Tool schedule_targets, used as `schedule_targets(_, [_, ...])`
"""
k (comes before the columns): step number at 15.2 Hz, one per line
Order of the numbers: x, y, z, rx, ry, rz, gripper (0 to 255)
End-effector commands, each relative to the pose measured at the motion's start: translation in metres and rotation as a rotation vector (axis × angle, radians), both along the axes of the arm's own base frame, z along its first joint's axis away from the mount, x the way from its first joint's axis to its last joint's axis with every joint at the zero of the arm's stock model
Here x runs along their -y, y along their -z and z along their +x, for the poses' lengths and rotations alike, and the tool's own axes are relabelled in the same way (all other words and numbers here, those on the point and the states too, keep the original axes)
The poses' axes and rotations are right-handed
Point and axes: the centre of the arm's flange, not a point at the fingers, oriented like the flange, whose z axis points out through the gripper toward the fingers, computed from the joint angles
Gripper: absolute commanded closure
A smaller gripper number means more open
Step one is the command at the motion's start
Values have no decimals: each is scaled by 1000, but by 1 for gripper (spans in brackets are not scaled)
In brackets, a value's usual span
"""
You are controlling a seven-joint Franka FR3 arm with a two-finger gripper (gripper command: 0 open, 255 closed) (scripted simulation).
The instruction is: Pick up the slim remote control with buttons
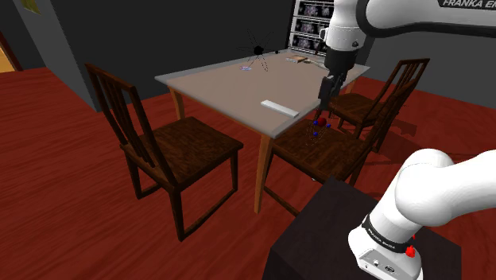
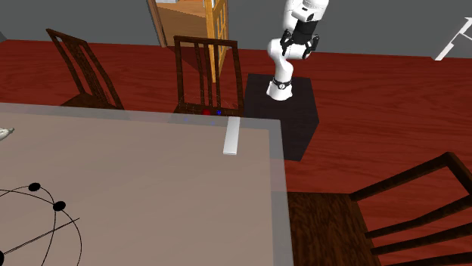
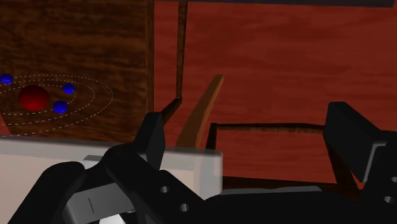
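Right now we hold the gripper (image 1: 325,102) just off the counter's (image 1: 215,83) near edge, above the floor beside a chair (image 1: 318,151). Its fingers (image 3: 153,137) are spread apart with nothing between them. The slim white remote control (image 1: 280,107) lies flat on the counter close to that edge, near us but not beneath us. We judge the approach needs us centred over the bar's middle, fingers turned across its narrow width, then a straight descent, closing low because it lies so flat.
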Motion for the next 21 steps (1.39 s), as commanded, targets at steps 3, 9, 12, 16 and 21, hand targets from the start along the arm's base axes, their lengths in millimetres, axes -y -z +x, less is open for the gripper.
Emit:
schedule_targets(3, [16, 10, 19, 3, 3, 10, 0])
schedule_targets(9, [65, 40, 76, 10, 12, 40, 0])
schedule_targets(12, [90, 55, 104, 14, 17, 54, 0])
schedule_targets(16, [122, 77, 142, 19, 23, 74, 0])
schedule_targets(21, [162, 103, 189, 25, 31, 99, 0])
